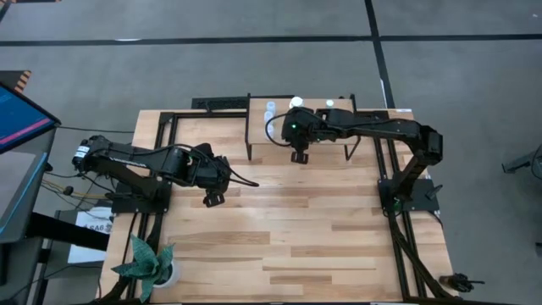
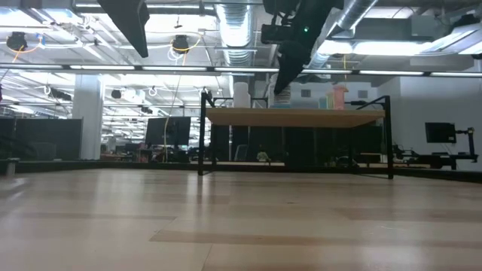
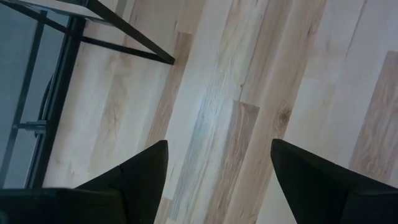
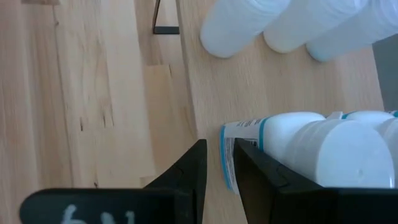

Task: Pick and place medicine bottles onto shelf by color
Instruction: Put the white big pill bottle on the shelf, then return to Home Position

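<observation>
Right gripper [image 1: 299, 157] over shelf [image 1: 279, 135] front edge, fingers near-closed

White bottles [image 4: 323, 155] stand upright in rows on the light-wood shelf [image 1: 279, 140] at the top centre of the high view; others [image 4: 239, 25] stand behind.

Bottles [image 1: 270, 108] stand on shelf [image 1: 279, 135] (table's far edge)
</observation>
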`<state>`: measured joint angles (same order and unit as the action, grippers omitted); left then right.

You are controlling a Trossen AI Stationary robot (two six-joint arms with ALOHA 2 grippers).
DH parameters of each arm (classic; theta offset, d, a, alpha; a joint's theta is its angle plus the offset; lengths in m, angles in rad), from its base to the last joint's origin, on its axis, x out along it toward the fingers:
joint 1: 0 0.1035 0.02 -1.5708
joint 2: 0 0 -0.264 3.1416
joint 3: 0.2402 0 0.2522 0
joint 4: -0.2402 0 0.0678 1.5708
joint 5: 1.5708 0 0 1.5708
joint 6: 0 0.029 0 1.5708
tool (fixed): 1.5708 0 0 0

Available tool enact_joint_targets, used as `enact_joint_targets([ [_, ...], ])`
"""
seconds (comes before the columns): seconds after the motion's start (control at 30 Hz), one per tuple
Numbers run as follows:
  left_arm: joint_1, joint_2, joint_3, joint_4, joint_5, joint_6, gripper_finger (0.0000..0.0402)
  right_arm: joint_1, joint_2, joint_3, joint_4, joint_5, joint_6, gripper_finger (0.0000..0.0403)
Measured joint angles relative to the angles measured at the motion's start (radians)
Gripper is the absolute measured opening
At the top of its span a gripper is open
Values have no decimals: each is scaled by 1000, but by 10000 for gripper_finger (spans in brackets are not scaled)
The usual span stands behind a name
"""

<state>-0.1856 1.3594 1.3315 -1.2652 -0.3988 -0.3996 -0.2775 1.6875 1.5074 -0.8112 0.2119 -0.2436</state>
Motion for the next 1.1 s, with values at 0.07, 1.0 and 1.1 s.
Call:
enact_joint_targets([
  [0.07, 0, 0, 0, 0, 0, 0, 272, 0, 0, 0, -1, 0, 0, 101],
  [1.0, -29, -99, 0, -27, -36, 65, 272, 167, -133, 194, -330, -77, 119, 101],
  [1.1, -69, -181, 0, -20, -70, 16, 272, 186, -242, 136, -362, -80, 189, 101],
])
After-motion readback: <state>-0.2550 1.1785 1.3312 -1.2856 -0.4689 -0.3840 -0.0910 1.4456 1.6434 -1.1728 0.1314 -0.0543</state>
